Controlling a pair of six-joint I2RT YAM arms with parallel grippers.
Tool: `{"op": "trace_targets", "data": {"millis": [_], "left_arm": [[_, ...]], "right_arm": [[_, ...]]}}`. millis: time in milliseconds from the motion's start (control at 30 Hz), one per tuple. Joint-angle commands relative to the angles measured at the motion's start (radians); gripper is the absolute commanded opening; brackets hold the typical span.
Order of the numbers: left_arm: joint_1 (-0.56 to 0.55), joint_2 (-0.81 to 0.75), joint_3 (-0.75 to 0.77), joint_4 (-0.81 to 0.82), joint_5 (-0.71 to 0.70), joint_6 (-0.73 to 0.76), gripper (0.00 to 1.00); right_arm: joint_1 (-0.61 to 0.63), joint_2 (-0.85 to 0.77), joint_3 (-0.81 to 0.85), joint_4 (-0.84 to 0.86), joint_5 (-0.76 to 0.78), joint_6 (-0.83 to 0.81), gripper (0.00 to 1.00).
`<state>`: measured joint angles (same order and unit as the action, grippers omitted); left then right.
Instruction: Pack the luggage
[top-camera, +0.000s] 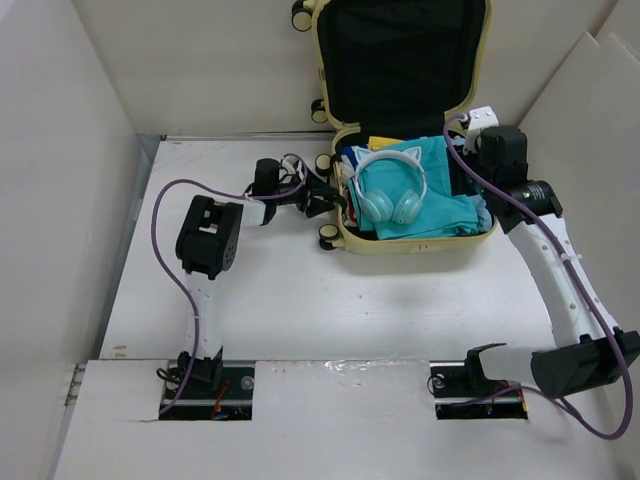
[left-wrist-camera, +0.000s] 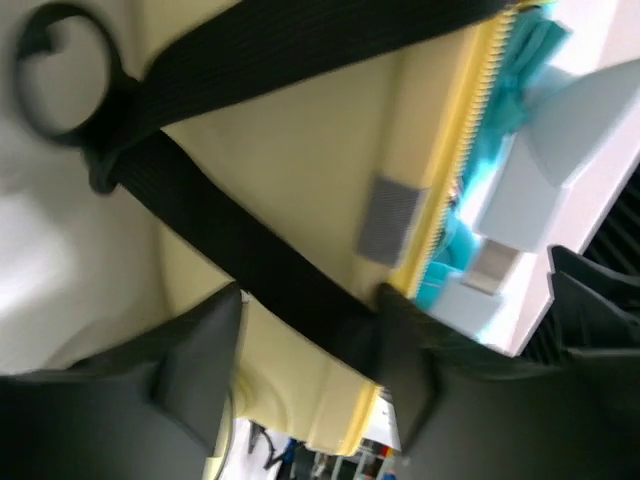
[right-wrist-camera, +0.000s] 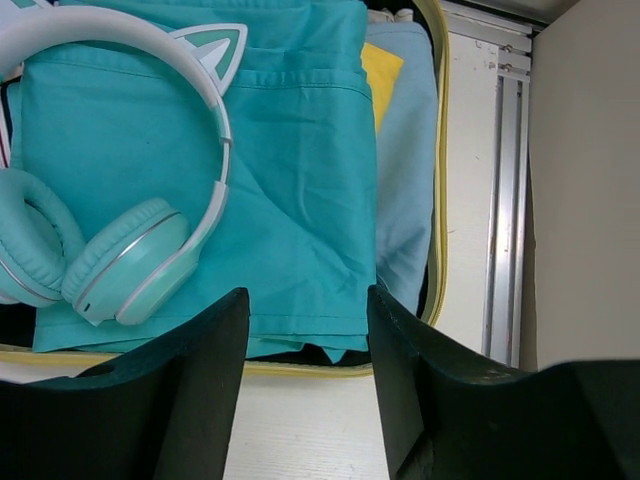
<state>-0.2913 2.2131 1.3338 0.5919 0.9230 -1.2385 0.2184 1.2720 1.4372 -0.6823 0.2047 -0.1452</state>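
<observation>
The luggage (top-camera: 410, 245), a pale-yellow suitcase, lies open at the back of the table, with its black-lined lid (top-camera: 400, 50) leaning on the back wall. Folded teal cloth (top-camera: 450, 190) (right-wrist-camera: 300, 180) fills the base, and mint cat-ear headphones (top-camera: 390, 195) (right-wrist-camera: 130, 260) lie on top. My left gripper (top-camera: 325, 198) (left-wrist-camera: 305, 350) is at the case's left side, fingers apart, with the yellow shell (left-wrist-camera: 300, 160) and a black strap (left-wrist-camera: 230, 240) between them. My right gripper (top-camera: 490, 145) (right-wrist-camera: 305, 340) hovers open over the case's right rim, holding nothing.
A yellow item (right-wrist-camera: 385, 75) and pale blue cloth (right-wrist-camera: 410, 180) lie under the teal cloth. White walls close in the table on the left, back and right. A metal rail (right-wrist-camera: 500, 200) runs along the table's back edge. The case's wheels (top-camera: 328, 237) point left.
</observation>
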Motion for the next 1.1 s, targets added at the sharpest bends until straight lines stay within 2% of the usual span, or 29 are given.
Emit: {"op": "trace_targets", "data": {"millis": [0,133,167,200,233,267,433,500,533,567,600,633,733,867,933,1067], "left_arm": [[-0.035,0.048,0.041,0.152,-0.05,-0.1,0.46],[-0.035,0.088,0.016,0.298,-0.041,-0.229,0.24],[-0.035,0.088,0.016,0.327,-0.041,-0.251,0.15],[-0.035,0.088,0.016,0.327,-0.041,-0.251,0.14],[-0.035,0.088,0.016,0.336,-0.041,-0.26,0.04],[-0.035,0.088,0.027,0.336,-0.032,-0.26,0.0],[-0.005,0.067,0.018,0.318,-0.032,-0.233,0.0],[0.017,0.039,0.03,0.255,-0.042,-0.109,0.0],[0.026,0.007,0.05,0.121,-0.052,-0.037,0.0],[0.035,-0.009,0.1,0.058,-0.064,0.038,0.0],[0.035,-0.026,0.128,-0.001,-0.096,0.194,0.0],[0.035,-0.041,0.161,-0.13,-0.113,0.267,0.0],[0.026,-0.05,0.315,-0.356,-0.188,0.486,0.0],[0.005,-0.05,0.465,-0.574,-0.3,0.661,0.0],[-0.019,-0.061,0.54,-0.673,-0.369,0.82,0.0],[-0.046,-0.072,0.603,-0.768,-0.432,0.908,0.0]], "right_arm": [[0.01,0.001,0.064,-0.026,0.047,-0.024,0.56],[0.019,-0.01,0.074,-0.036,0.068,-0.024,0.56],[0.019,-0.02,0.083,-0.036,0.068,-0.033,0.56],[0.019,-0.02,0.083,-0.036,0.068,-0.033,0.56],[0.019,-0.02,0.094,-0.046,0.068,-0.033,0.56],[0.019,-0.02,0.094,-0.046,0.068,-0.033,0.56],[0.048,-0.02,0.114,-0.057,0.079,-0.033,0.56],[0.058,-0.02,0.114,-0.057,0.088,-0.033,0.56],[0.058,-0.029,0.114,-0.057,0.088,-0.033,0.56],[0.068,-0.03,0.114,-0.057,0.088,-0.033,0.56],[0.068,-0.03,0.114,-0.057,0.088,-0.033,0.56],[0.068,-0.03,0.114,-0.057,0.088,-0.033,0.56],[0.087,-0.02,0.114,-0.057,0.088,-0.042,0.56],[0.119,-0.011,0.114,-0.057,0.1,-0.051,0.56],[0.128,-0.02,0.114,-0.057,0.101,-0.051,0.56],[0.128,-0.042,0.104,-0.057,0.101,-0.051,0.56]]}}
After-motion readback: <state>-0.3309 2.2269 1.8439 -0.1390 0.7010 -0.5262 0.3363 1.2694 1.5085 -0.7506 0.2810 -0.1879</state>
